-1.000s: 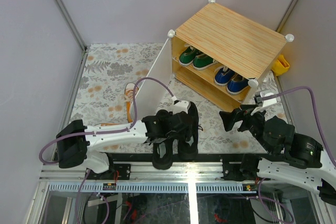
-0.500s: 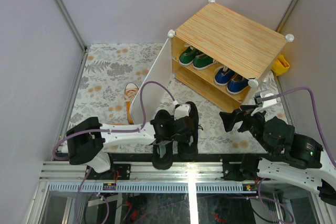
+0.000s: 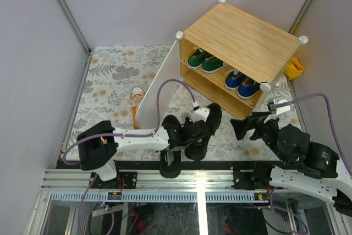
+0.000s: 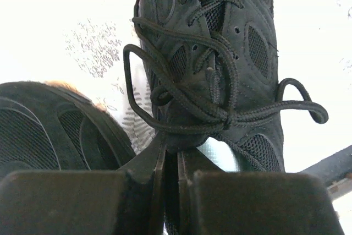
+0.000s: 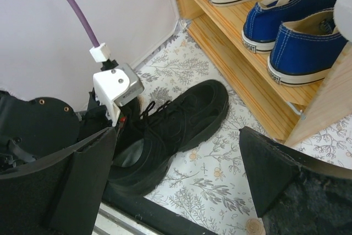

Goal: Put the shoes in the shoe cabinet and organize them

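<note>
From above, the shoe cabinet (image 3: 242, 37) is standing on the floral worktop (image 3: 107, 81) with its white door (image 3: 159, 86) hanging open. Green shoes and blue shoes (image 3: 202, 60) are sitting on its upper shelf. An orange shoe (image 3: 136, 98) is lying left of the cabinet door. In front of the cabinet, the left gripper (image 3: 197, 131) is pinching a black shoe (image 3: 210, 118). A second black shoe (image 3: 170, 164) is lying farther from the cabinet.

At the left wrist, the fingers (image 4: 137, 191) are pressing together on that shoe's collar, just behind its knotted laces (image 4: 220, 111).

At the right wrist, the right gripper (image 5: 179, 136) is hovering spread wide and empty before the cabinet's shelves, above the black shoe.
</note>
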Controlling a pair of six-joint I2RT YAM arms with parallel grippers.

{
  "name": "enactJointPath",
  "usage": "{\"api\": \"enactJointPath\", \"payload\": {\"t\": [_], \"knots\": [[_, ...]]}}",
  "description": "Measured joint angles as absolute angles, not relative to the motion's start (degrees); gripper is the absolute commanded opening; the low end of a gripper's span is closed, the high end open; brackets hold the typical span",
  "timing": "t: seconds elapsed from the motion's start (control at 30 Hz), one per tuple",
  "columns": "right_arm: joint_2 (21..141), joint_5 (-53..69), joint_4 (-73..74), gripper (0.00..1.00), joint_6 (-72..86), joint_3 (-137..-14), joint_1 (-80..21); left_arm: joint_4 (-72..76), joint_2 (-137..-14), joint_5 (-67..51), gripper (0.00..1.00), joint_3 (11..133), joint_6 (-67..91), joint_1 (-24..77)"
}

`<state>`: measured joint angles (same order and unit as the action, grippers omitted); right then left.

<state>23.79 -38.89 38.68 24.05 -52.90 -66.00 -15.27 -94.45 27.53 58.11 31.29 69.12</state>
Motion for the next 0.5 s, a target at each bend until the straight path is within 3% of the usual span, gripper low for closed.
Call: {"api": "enactJointPath", "payload": {"t": [0.3, 0.5], "knots": [[24.9, -36.3, 36.9, 0.99, 24.5, -50.7, -66.0, -8.1, -95.2, 28.8, 0.01, 58.2, 22.1, 64.6], [28.7, -35.3, 36.1, 0.99, 24.7, -49.8, -66.0, -2.5, -97.8, 28.2, 0.15, 58.8, 17.0, 59.1]]}}
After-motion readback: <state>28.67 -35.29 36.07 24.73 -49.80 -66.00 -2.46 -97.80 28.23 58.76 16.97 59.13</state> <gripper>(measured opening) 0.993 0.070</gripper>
